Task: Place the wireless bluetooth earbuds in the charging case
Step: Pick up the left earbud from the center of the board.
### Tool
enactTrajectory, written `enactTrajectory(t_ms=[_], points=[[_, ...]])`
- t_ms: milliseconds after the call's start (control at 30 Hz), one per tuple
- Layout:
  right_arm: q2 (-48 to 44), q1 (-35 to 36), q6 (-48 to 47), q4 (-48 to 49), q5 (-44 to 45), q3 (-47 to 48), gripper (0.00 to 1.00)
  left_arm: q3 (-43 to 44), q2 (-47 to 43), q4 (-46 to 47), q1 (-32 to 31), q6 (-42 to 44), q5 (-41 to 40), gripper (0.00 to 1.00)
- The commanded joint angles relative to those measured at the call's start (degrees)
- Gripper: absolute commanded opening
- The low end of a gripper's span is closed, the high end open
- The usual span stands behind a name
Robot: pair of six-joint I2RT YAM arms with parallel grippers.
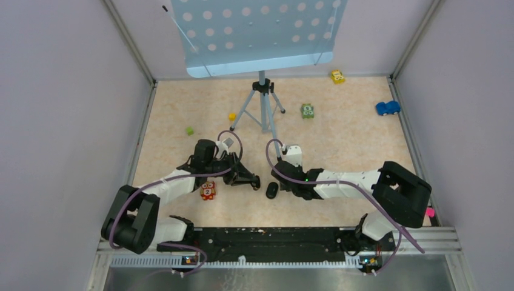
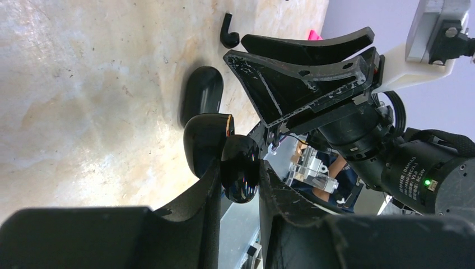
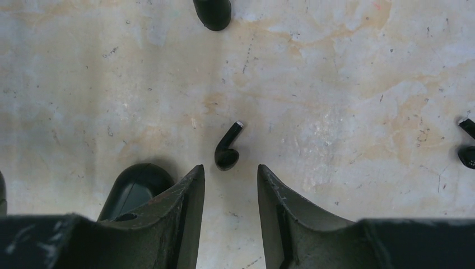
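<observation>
Right gripper (image 3: pixel 231 169): jaws partly apart, empty. One earbud (image 3: pixel 226 150) lies on the table (image 3: pixel 347 84) just ahead of the fingertips. Advance until the jaws straddle its bulb, then close gently. Left gripper (image 2: pixel 238 163) clamps the charging case (image 2: pixel 206 140).

Soft, even overhead light fills the top view, with faint shadows on the pale table (image 1: pixel 339 139). Wrist views are sharp mid-frame; the jaws blur along the bottom edge.
</observation>
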Motion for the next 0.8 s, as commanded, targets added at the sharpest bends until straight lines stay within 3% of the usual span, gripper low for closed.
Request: enactTrajectory(t_ms=[0, 467, 533, 600, 767], points=[[0.93, -0.45, -2.08, 3.92, 1.66, 0.56, 0.38, 2.31, 1.52, 2.80, -0.06, 0.45, 1.33, 0.00], [3.84, -1.13, 0.60, 5.80, 1.34, -0.32, 0.28, 2.96, 0.57, 2.19, -0.07, 0.32, 1.01, 0.00], [3.62, -1.15, 1.14, 5.32, 1.76, -0.36, 0.23, 2.88, 0.60, 2.19, -0.05, 0.37, 1.09, 0.00], [3.40, -1.29, 2.09, 4.46, 2.41, -0.28, 0.12, 2.75, 0.66, 2.15, -0.08, 0.43, 1.22, 0.00], [1.24, -1.34, 3.86, 2.55, 2.19, -0.35, 0.09, 2.53, 0.23, 1.93, -0.05, 0.75, 1.09, 0.00]])
